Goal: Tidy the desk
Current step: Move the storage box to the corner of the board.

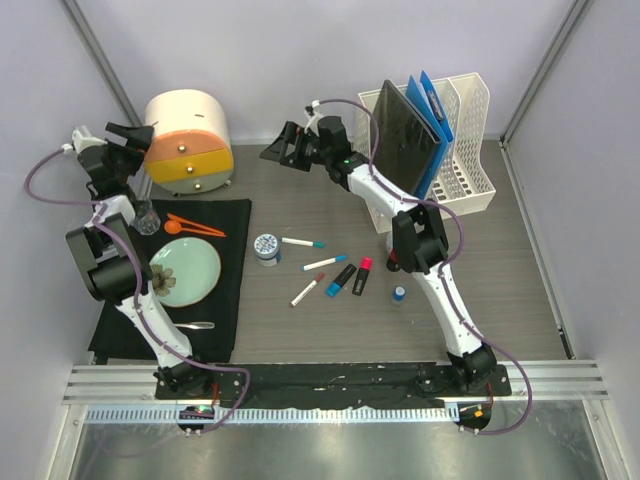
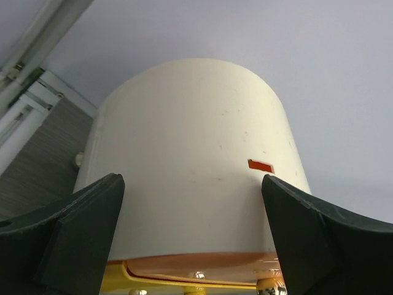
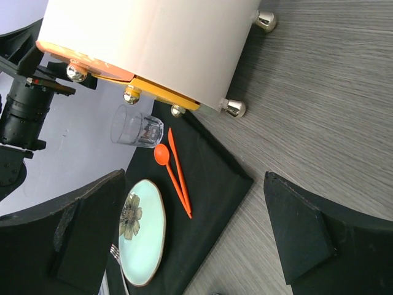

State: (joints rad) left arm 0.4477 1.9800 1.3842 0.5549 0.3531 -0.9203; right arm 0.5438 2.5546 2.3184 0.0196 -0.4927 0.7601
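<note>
Grey-brown wood-grain counter lies beneath both arms, framed by metal rails. Left end effector: jaws fully spread, holding nothing, facing the cream drawer unit. Right end effector: jaws fully spread, empty, above the counter right of that unit.

Three pens, two highlighters, one plate, one glass, one spoon.

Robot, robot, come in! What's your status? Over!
Left gripper open, facing cream drawer box. Right gripper open, empty. Desk untidy: markers scattered mid-desk. Nothing in the way. Over.
</note>
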